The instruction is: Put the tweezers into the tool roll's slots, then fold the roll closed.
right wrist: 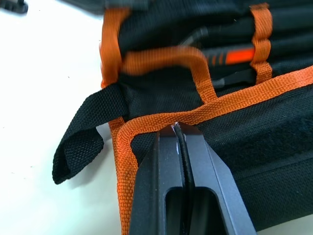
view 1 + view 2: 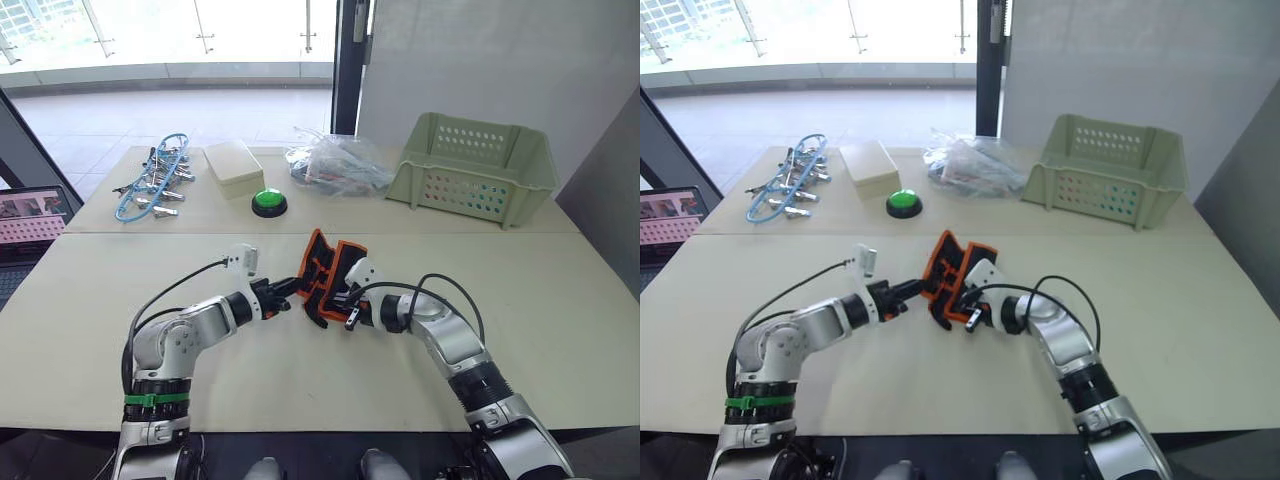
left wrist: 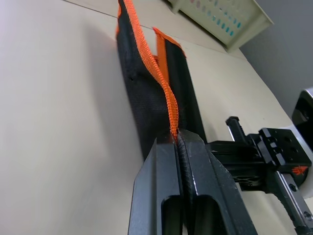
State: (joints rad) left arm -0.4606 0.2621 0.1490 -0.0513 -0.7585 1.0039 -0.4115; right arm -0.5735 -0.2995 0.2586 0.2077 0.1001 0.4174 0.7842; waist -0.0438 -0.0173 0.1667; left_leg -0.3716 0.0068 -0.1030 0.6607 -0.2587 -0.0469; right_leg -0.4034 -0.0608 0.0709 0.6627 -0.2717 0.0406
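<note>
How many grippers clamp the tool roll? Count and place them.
2. The left gripper pinches the orange edging of the tool roll from the left, the right gripper from the right; both jaws shut.

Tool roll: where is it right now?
The tool roll is at the table's middle, pinched between the left pincer and right pincer, below the green button.

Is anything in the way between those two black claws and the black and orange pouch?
Nothing visible: both the left end effector and the right end effector are already shut on the orange edging of the black fabric tool roll.
</note>
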